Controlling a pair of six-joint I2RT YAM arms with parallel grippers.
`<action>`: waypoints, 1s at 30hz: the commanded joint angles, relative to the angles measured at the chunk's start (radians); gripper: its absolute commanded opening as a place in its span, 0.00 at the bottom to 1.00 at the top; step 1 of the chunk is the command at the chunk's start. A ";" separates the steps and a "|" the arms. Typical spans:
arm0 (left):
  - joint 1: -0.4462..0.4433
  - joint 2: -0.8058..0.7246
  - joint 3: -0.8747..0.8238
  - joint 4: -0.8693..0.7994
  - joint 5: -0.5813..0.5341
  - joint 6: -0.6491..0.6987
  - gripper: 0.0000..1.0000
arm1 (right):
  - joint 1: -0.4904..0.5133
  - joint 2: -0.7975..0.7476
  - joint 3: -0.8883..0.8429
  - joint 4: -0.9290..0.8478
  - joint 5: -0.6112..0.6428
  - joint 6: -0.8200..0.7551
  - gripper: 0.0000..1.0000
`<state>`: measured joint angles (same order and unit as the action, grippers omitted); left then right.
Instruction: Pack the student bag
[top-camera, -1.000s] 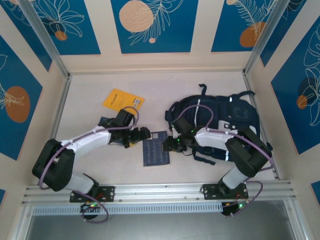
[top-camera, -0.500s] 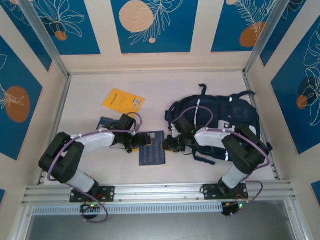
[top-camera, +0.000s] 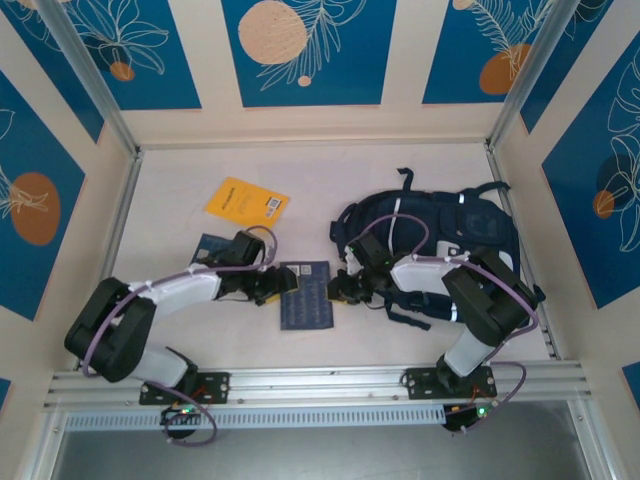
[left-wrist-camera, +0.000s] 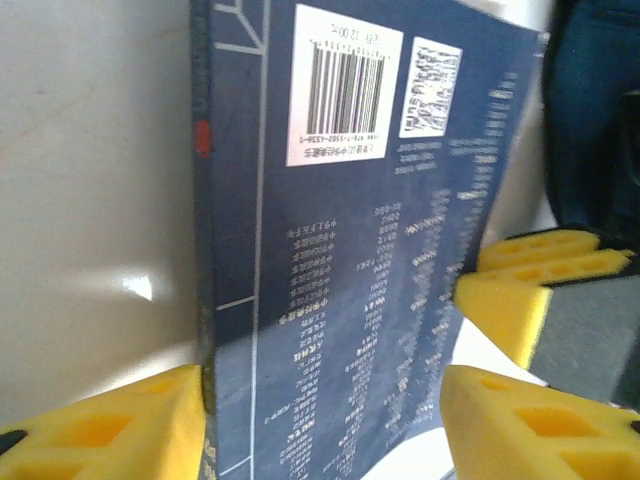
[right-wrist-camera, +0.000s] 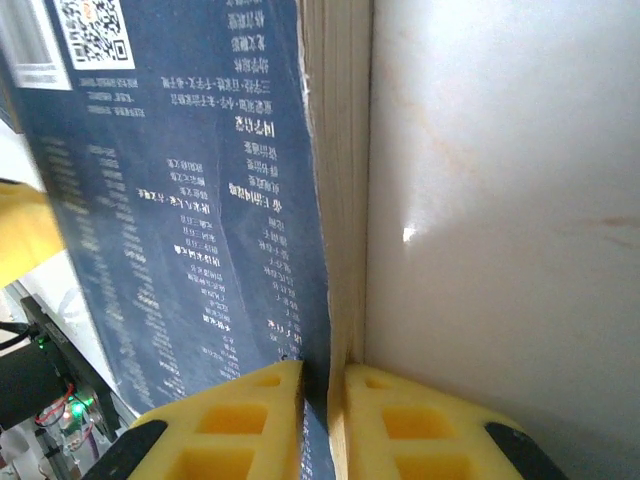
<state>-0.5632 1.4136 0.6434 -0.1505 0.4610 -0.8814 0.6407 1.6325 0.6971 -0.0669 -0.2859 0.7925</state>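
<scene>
The student bag (top-camera: 455, 230) lies at the right of the table, dark navy with white stripes; its blue fabric (left-wrist-camera: 600, 100) also shows in the left wrist view. A dark blue book (top-camera: 310, 300) lies flat to its left, barcode side up (left-wrist-camera: 340, 250). My right gripper (top-camera: 342, 290) is shut on the book's right edge, pinching cover and pages (right-wrist-camera: 325, 400). My left gripper (top-camera: 278, 285) straddles the book's other side, jaws open wide (left-wrist-camera: 320, 430). One pad is against the spine and the other is over the cover. The right gripper's yellow fingers (left-wrist-camera: 510, 300) show past the book.
A yellow book (top-camera: 245, 200) lies at the back left. A small dark book (top-camera: 208, 246) sits partly under my left arm. Walls with blue panels close in the table on three sides, and a metal rail (top-camera: 320, 385) runs along the near edge.
My left gripper has come down onto the book's left side and its jaws have narrowed around it. My right gripper's jaws have closed on the book's right edge.
</scene>
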 joint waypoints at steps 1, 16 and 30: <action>-0.029 -0.060 0.000 0.156 0.154 -0.030 0.57 | -0.010 0.001 -0.028 0.013 -0.002 0.022 0.17; -0.038 0.071 -0.055 0.307 0.194 -0.074 0.47 | -0.018 -0.019 -0.056 0.044 -0.019 0.049 0.17; -0.041 -0.079 0.015 0.110 0.126 0.080 0.00 | -0.034 -0.176 -0.042 -0.059 0.040 -0.003 0.49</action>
<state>-0.5968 1.4433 0.6041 0.0326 0.5987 -0.8787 0.6239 1.5509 0.6579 -0.0505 -0.2832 0.8127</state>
